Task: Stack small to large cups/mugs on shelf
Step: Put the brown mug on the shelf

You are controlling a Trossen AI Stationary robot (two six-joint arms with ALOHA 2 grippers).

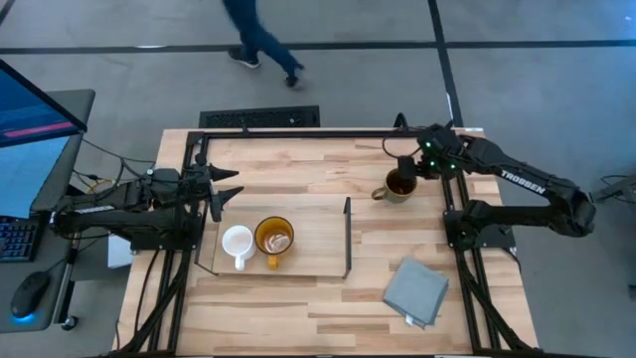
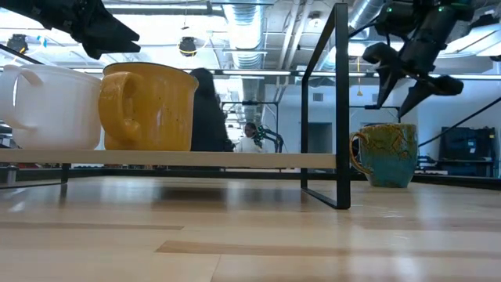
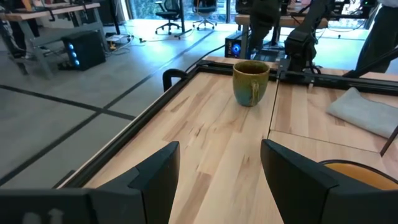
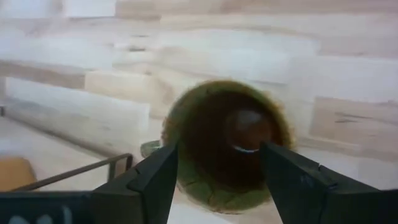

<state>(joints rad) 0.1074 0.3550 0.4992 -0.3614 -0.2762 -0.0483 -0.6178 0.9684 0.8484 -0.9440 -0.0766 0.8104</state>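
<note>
Right gripper (image 4: 217, 177) spread wide, above olive-brown mug (image 1: 398, 186), which stands on tabletop (image 1: 397, 239) just outside shelf (image 1: 318, 234) end. Left gripper (image 1: 227, 195) parted, empty, by shelf's other end. White mug (image 1: 237, 243) and amber mug (image 1: 274, 238) side by side on shelf

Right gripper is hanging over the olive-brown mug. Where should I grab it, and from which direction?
Probably from straight above, on the rim. The olive-brown mug stands upright on the table, mouth open upward, outside the shelf. The right gripper is open above it. Put one finger inside and one outside the wall, on a stretch away from the handle, which faces the shelf.
</note>
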